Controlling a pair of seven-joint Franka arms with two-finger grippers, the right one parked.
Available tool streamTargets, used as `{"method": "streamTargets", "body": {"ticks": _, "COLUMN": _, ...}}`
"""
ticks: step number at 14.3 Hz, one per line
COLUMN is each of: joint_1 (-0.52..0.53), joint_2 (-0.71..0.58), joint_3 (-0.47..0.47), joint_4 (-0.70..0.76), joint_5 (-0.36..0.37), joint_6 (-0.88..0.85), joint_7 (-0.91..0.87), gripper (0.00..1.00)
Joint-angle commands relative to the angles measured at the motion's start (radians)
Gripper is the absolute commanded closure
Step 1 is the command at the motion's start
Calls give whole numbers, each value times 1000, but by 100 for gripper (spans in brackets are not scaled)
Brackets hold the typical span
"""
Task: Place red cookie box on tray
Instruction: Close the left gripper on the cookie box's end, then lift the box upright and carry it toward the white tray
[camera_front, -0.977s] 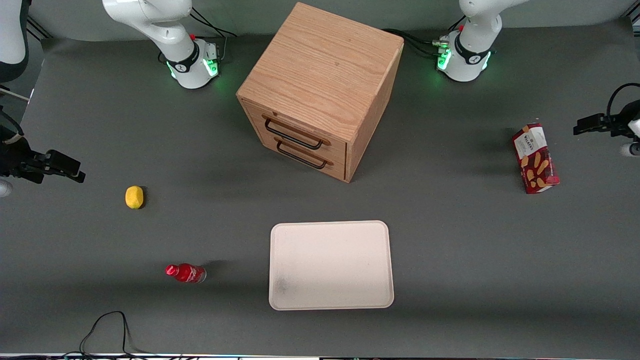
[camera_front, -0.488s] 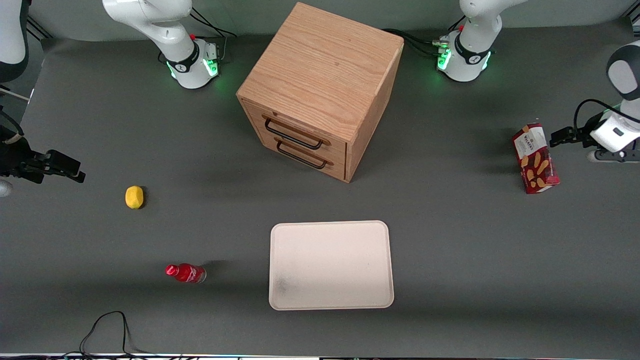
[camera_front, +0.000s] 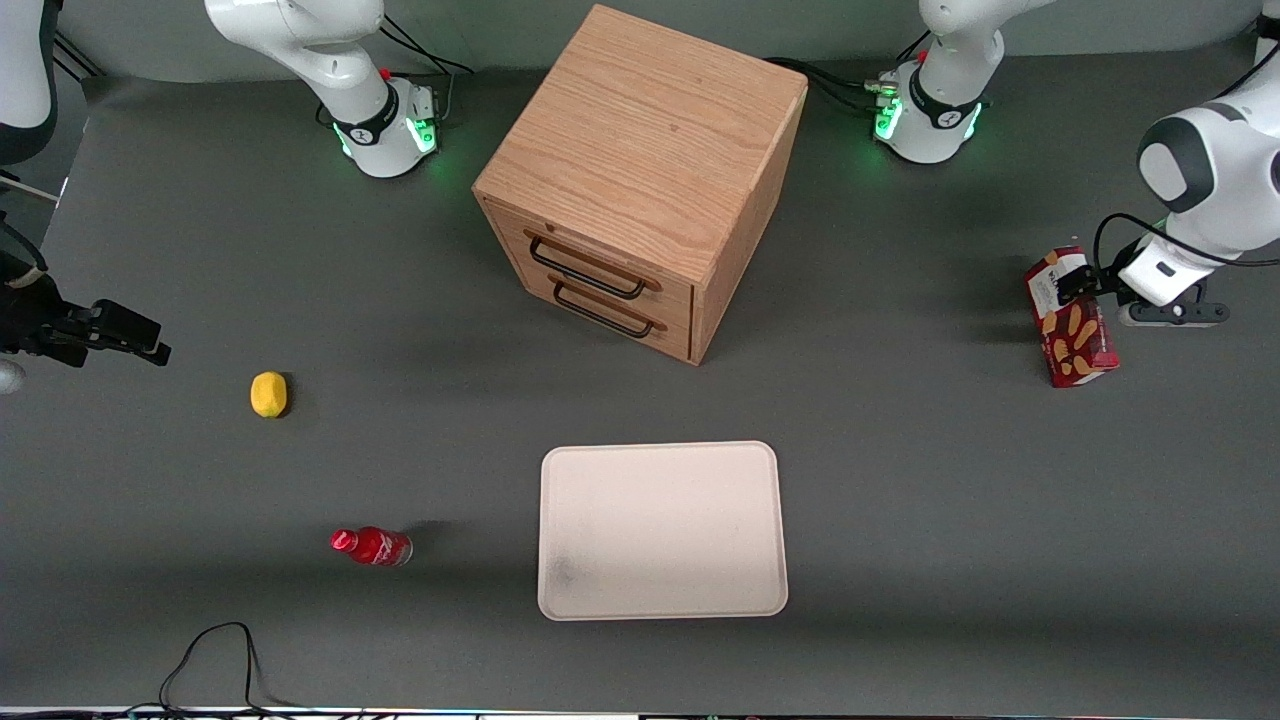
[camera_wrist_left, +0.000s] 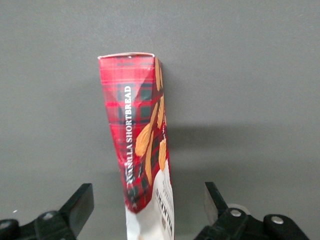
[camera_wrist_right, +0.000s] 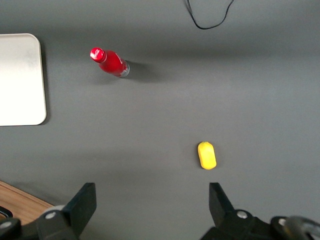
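The red cookie box (camera_front: 1070, 316) lies on the dark table mat at the right edge of the front view, around mid-height, toward the working arm's end of the table and well apart from the cream tray (camera_front: 662, 531), which sits at lower centre of that frame, nearer the camera than the wooden drawer cabinet (camera_front: 640, 180). The left gripper (camera_front: 1078, 280) hovers over the carton's white label end, and the wrist view shows its two fingers (camera_wrist_left: 80, 205) spread wide, one on each side of the box (camera_wrist_left: 142, 145) with mat visible between each finger and the carton, so nothing is held yet. The carton reads as a slim shortbread pack: probably light, with thin cardboard walls that would dent under a hard squeeze, and glossy print that could slip. Its narrow width suits the jaws; a hold across the long sides nearer the middle would likely balance better than one at the label end.
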Motion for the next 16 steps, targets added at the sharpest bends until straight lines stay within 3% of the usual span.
{"method": "streamTargets", "body": {"ticks": 1, "joint_1": 19, "joint_2": 71, "joint_3": -2, "joint_4": 0, "joint_5": -27, "joint_6": 81, "joint_7": 3, "gripper": 2}}
{"method": "streamTargets", "body": {"ticks": 3, "joint_1": 22, "joint_2": 93, "joint_3": -2, "joint_4": 0, "joint_5": -28, "joint_6": 93, "joint_7": 3, "gripper": 6}}
{"method": "streamTargets", "body": {"ticks": 5, "joint_1": 22, "joint_2": 93, "joint_3": -2, "joint_4": 0, "joint_5": -31, "joint_6": 93, "joint_7": 3, "gripper": 21}}
{"method": "streamTargets", "body": {"ticks": 6, "joint_1": 22, "joint_2": 93, "joint_3": -2, "joint_4": 0, "joint_5": -34, "joint_6": 93, "joint_7": 3, "gripper": 37}}
{"method": "streamTargets", "body": {"ticks": 7, "joint_1": 20, "joint_2": 93, "joint_3": -2, "joint_4": 0, "joint_5": -34, "joint_6": 93, "joint_7": 2, "gripper": 60}}
{"method": "streamTargets", "body": {"ticks": 8, "joint_1": 20, "joint_2": 93, "joint_3": -2, "joint_4": 0, "joint_5": -34, "joint_6": 92, "joint_7": 2, "gripper": 90}}
{"method": "streamTargets", "body": {"ticks": 9, "joint_1": 20, "joint_2": 93, "joint_3": -2, "joint_4": 0, "joint_5": -34, "joint_6": 92, "joint_7": 2, "gripper": 100}}
{"method": "streamTargets", "body": {"ticks": 16, "joint_1": 19, "joint_2": 27, "joint_3": -2, "joint_4": 22, "joint_5": -34, "joint_6": 17, "joint_7": 11, "gripper": 100}}
